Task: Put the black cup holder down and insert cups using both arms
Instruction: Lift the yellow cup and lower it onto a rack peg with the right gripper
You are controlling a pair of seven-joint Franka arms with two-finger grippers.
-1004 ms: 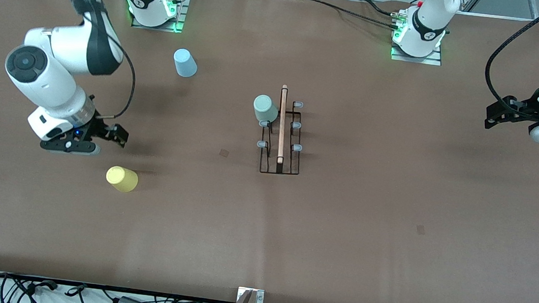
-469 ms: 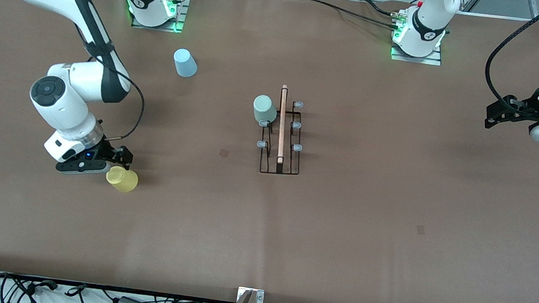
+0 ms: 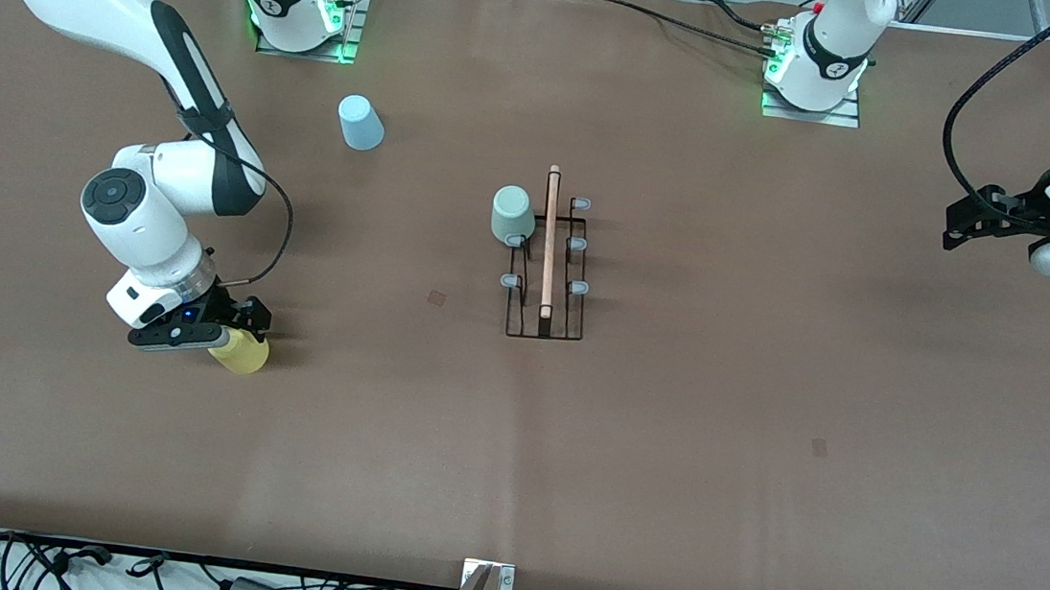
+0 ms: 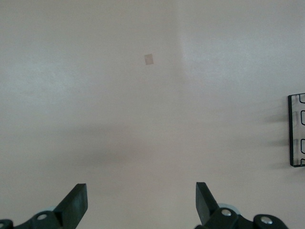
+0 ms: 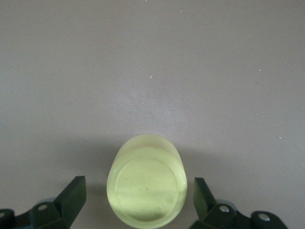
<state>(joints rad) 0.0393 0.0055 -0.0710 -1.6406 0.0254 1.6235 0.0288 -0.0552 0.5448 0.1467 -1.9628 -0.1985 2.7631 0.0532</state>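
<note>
**Right gripper spread around the yellow cup; left arm waiting**

Front view: the black cup holder (image 3: 547,263) stands mid-table, its wooden rod (image 3: 549,239) running toward the camera; the mint green cup (image 3: 513,214) sits upside down on a peg at the end nearer the robots' bases, on the side toward the right arm's end; the light blue cup (image 3: 360,122) stands upside down toward the right arm's base, well apart from the holder; the yellow cup (image 3: 240,353) sits nearer the camera, toward the right arm's end, with the right gripper (image 3: 228,329) directly over it; the left gripper (image 3: 967,222) waits over the table's left-arm end.

Left wrist view: the left gripper (image 4: 141,202) is spread wide, nothing between its fingers; bare table (image 4: 143,119) below; one long side of the holder (image 4: 296,130) at the picture's edge.

Right wrist view: the right gripper (image 5: 138,198) is spread, fingers either side of the yellow cup (image 5: 146,183), base up, not touching it.
</note>
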